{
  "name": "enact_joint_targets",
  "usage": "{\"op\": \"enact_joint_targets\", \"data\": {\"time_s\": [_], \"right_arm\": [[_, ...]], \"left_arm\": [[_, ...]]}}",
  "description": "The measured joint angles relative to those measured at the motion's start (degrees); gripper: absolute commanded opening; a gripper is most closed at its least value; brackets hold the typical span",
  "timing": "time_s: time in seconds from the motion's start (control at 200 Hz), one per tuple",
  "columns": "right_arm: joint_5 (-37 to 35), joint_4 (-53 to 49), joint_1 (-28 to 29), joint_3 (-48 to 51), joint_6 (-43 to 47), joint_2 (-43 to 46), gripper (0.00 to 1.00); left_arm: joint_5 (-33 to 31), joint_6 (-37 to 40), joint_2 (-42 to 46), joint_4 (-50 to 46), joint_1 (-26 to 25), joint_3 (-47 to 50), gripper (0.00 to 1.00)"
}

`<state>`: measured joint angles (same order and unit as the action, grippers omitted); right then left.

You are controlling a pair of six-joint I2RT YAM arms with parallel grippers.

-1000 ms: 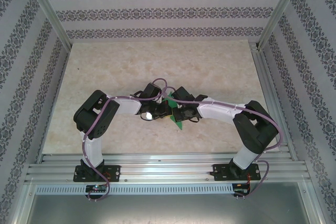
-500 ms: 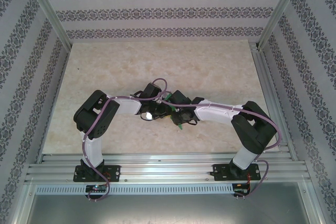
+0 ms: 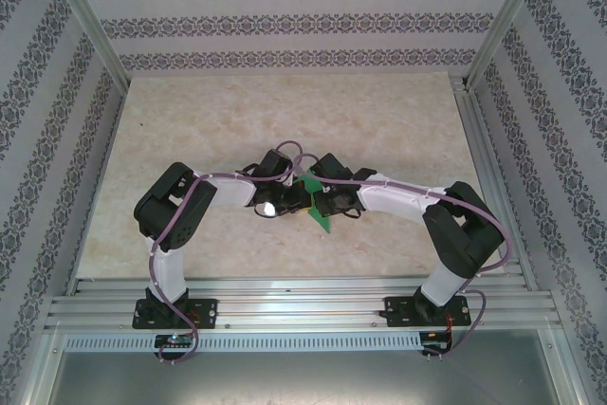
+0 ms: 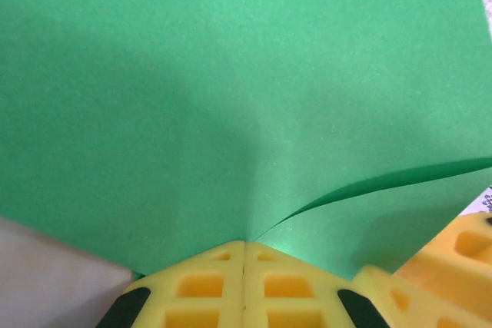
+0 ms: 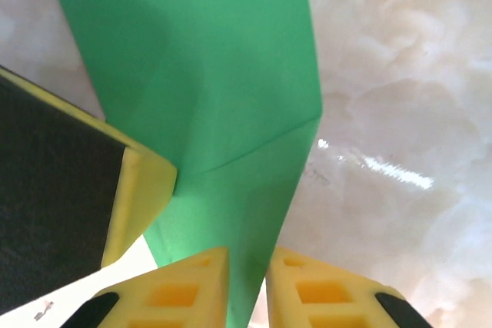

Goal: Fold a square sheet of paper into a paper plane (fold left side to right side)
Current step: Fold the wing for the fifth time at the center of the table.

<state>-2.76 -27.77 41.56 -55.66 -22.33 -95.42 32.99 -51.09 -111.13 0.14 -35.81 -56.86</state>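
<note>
Paper (image 4: 231, 97) sits pinched in the left gripper (image 4: 244, 253), jaws closed, seemingly anchoring it for folding; right gripper (image 5: 247, 257) straddles the paper's edge, jaws narrow, whether clamped I cannot tell.

Half a second ago the right arm (image 3: 398, 198) leans further left and covers most of the sheet of paper (image 3: 321, 221). Now it sits back to the right, as a second ago, and the green shows again: a corner above its end and a larger tip below.
</note>
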Motion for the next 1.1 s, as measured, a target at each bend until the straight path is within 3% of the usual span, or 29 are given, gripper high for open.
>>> {"op": "enact_joint_targets", "data": {"time_s": [0.135, 0.285, 0.385, 0.48, 0.659, 0.819, 1.099], "right_arm": [[1.53, 1.07, -0.07, 0.02, -0.07, 0.0, 0.01], [2.4, 3.61, -0.07, 1.95, 0.0, 0.55, 0.0], [2.4, 4.44, -0.09, 2.75, 0.04, 1.07, 0.0], [2.4, 5.07, -0.09, 2.91, 0.46, 1.16, 0.0], [2.4, 6.25, -0.09, 3.58, 1.49, 1.64, 0.01], [2.4, 7.91, -0.09, 4.96, 1.6, 1.97, 0.01], [2.38, 8.94, -0.09, 5.86, 2.97, 2.32, 0.01]], "left_arm": [[0.0, 0.0, 0.0, 0.02, 0.0, -0.02, 0.05], [0.15, -0.07, 0.02, 0.13, 0.07, -0.07, 0.11], [0.42, -0.39, 0.5, 0.15, 0.35, -0.04, 0.21], [0.39, -0.46, 2.93, -1.11, 1.75, 0.07, 0.4], [0.59, -0.44, 11.82, -3.23, 6.49, 0.11, 0.53], [2.43, -2.1, 12.59, -4.11, 8.55, -2.58, 0.55], [4.09, -8.83, 3.69, -10.51, 8.55, -10.67, 0.59]]}}
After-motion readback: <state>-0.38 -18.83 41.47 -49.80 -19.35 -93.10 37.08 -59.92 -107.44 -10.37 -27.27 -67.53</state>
